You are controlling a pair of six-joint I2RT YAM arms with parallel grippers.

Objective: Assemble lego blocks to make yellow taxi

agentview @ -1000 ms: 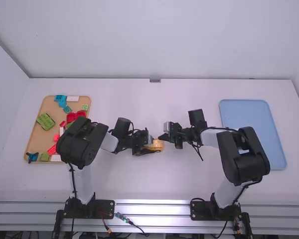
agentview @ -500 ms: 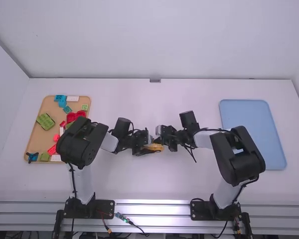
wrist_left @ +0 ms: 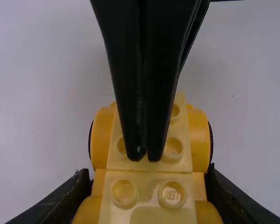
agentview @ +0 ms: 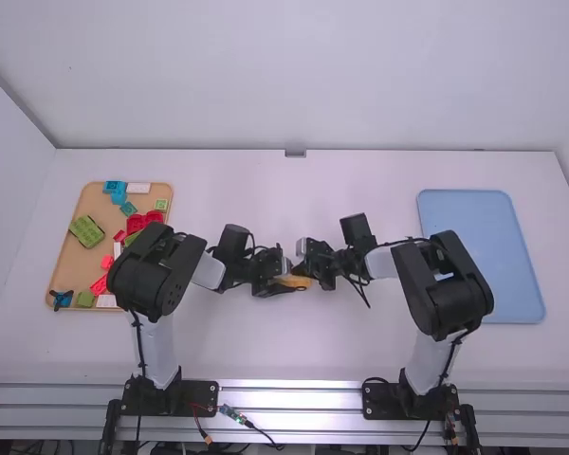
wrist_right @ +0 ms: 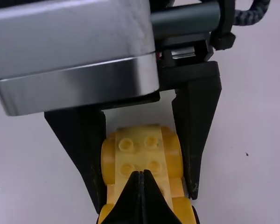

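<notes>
my left claw (wrist_left: 149, 173) pinches the yellow blocks (wrist_right: 141, 151) over the table (agentview: 294, 341), long axis towards my right claw (wrist_right: 141, 172), pressed together at their studs (wrist_right: 154, 166); any push should go down.

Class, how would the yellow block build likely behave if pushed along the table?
The yellow build should stay fairly stiff, as it looks chunky and solid. Its rounded sides resemble wheel arches, so it may roll rather than slide.
</notes>
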